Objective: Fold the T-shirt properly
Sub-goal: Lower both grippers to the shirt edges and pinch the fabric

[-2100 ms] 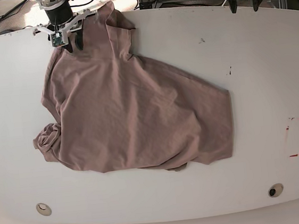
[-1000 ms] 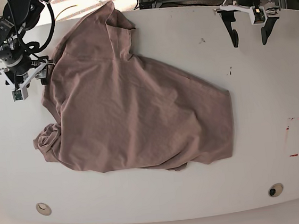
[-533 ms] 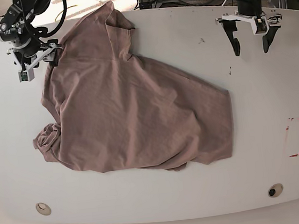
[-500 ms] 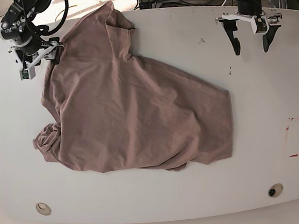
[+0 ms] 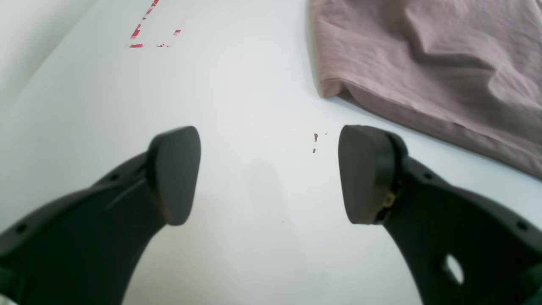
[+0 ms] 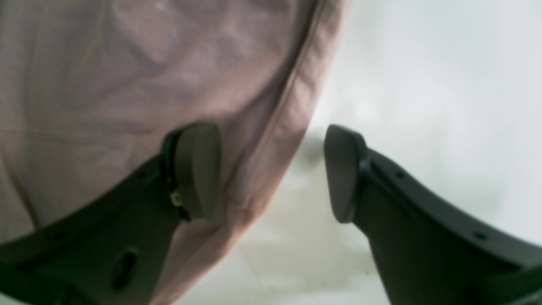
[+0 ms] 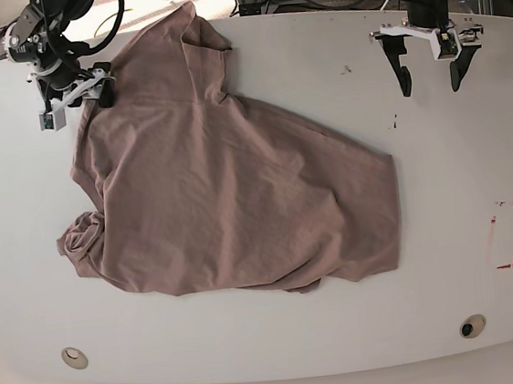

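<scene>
Base view: rumpled T-shirt on table

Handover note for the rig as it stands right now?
Left gripper: open, empty, over bare table, clear of the T-shirt.
Right gripper: open, straddling the shirt's edge at the far corner, one of its fingers over cloth, nothing pinched.
Shirt: crumpled and skewed mid-table, one sleeve bunched at the near side.
Done: no fold.
Left: spread flat, then fold.

The T-shirt is blurred and cut off in the right wrist view; contact with the right end effector cannot be told.
</scene>
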Tool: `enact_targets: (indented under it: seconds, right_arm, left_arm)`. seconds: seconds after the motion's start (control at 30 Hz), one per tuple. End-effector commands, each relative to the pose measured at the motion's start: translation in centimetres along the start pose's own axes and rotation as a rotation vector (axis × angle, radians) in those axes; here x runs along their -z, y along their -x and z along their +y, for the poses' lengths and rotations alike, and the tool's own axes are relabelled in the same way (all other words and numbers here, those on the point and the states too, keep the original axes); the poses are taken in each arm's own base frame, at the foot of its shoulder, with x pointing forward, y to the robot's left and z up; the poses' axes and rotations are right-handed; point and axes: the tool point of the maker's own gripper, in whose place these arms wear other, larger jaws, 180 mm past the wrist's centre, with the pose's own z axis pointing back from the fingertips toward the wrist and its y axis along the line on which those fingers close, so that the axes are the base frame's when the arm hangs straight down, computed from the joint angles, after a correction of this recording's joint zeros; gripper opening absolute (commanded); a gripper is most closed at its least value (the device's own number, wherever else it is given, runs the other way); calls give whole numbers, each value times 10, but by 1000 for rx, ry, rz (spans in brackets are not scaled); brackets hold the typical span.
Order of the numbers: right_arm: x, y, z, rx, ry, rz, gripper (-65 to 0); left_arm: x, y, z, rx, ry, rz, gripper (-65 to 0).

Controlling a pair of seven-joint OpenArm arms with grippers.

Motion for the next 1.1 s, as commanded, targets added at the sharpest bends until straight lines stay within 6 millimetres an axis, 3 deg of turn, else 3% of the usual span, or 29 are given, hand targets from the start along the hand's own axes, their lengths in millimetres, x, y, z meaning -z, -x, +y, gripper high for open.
enact_targets:
  seconds: [0.0, 0.1, 0.2, 0.33, 0.43, 0.5, 0.63, 0.73, 1.07]
  right_arm:
    - [2, 7, 7, 15, -27, 28, -279]
    - [2, 7, 8, 19, -33, 23, -284]
    - [3, 7, 10, 22, -35, 23, -357]
    - [3, 7, 10, 21, -37, 23, -518]
    - [2, 6, 9, 19, -35, 23, -650]
    - [2, 6, 9, 19, -35, 23, -650]
    - [1, 9, 8, 17, -31, 28, -650]
    - [1, 9, 8, 17, -30, 30, -650]
    - [2, 8, 8, 17, -31, 27, -650]
  left_arm:
    - [-2, -10, 3, 6, -7, -40, -171]
    - [-2, -10, 3, 6, -7, -40, -171]
    - [-1, -11, 3, 6, -8, -43, -171]
    - [0, -8, 2, 4, -5, -20, -167]
    - [12, -1, 0, -13, -10, 55, -164]
    - [21, 1, 1, -19, -16, 88, -156]
    - [38, 5, 0, -33, -21, 171, -60]
    - [52, -4, -1, -41, -24, 184, -15]
    - [105, -41, -14, -112, -12, 248, -7]
